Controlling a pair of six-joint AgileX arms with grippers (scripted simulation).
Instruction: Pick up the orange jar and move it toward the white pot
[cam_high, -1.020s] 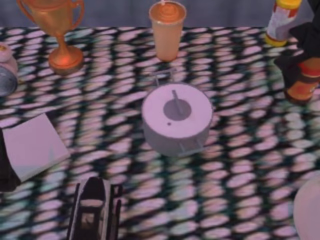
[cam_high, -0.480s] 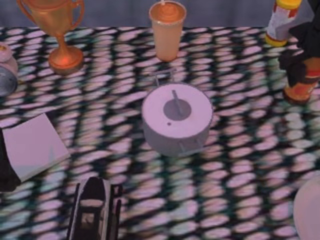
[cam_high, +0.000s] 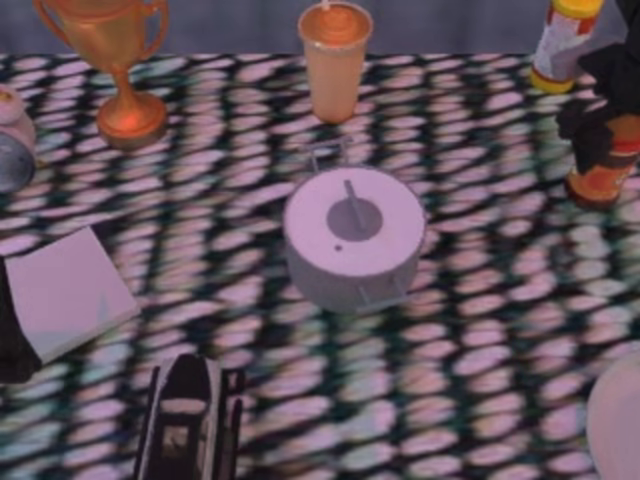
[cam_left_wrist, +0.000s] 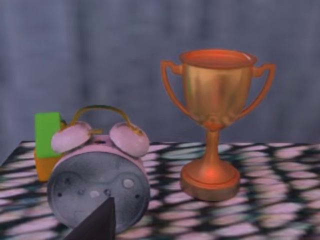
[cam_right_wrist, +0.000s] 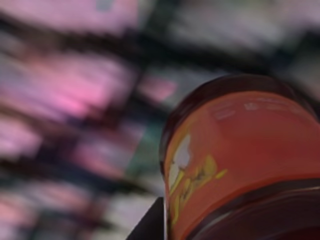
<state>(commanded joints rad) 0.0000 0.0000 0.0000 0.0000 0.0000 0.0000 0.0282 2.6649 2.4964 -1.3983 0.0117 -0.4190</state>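
The orange jar (cam_high: 598, 183) stands at the far right of the table, with a red-orange lid and a yellowish label. My right gripper (cam_high: 600, 140) reaches down over it and is shut on it. In the right wrist view the jar (cam_right_wrist: 240, 150) fills the lower right of the picture, and a dark fingertip (cam_right_wrist: 150, 225) rests against its side. The white pot (cam_high: 353, 235), with a flat lid and a grey knob, sits mid-table, well left of the jar. My left arm (cam_high: 188, 425) stays parked at the near edge, its gripper open. One of its fingertips (cam_left_wrist: 97, 222) shows in the left wrist view.
A pale-orange cup with a straw (cam_high: 335, 60) stands behind the pot. A white bottle with a yellow cap (cam_high: 565, 45) is just behind the jar. A gold trophy (cam_high: 120, 60), an alarm clock (cam_left_wrist: 97, 190) and a flat white slab (cam_high: 65, 290) occupy the left. A white round object (cam_high: 620, 420) lies near right.
My right gripper's fingers closed in on the orange jar between the oldest frame and the middle one. Nothing has moved since, and the left arm stayed still.
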